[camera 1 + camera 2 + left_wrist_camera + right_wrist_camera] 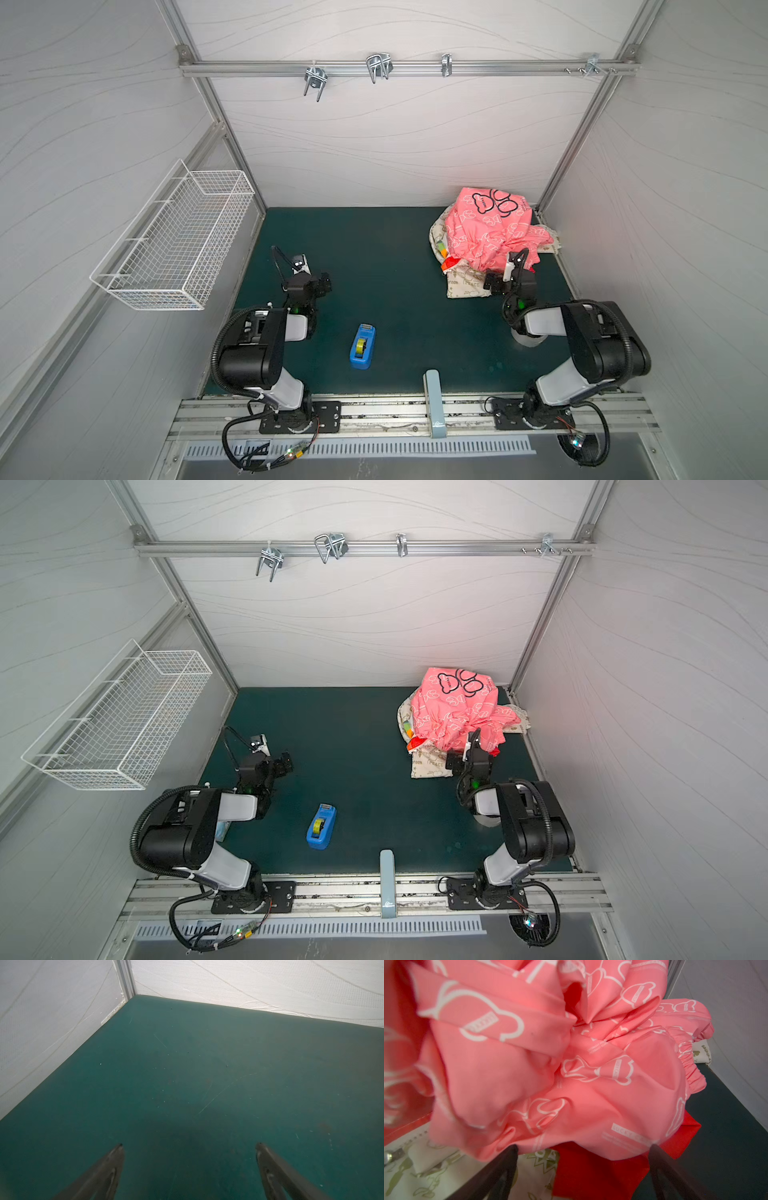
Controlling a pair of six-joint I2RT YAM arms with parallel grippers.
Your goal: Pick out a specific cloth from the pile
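Cloth [466, 287], cream with green print, likely soft, light, snaggy under pink cloth [529, 1068]; best hold looks its bare corner, pile [490, 232] lower left; right tool [583, 1146] gapes, empty.

Your dark green surface [395, 270] carries the pile [486, 232], with the cloth [467, 286] at its bottom, and a tape dispenser [362, 347] well left of the pile.

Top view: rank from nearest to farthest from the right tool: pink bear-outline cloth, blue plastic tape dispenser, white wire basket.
1. The pink bear-outline cloth, right at the right tool, back right.
2. The blue plastic tape dispenser, front centre of the mat.
3. The white wire basket, on the left wall.
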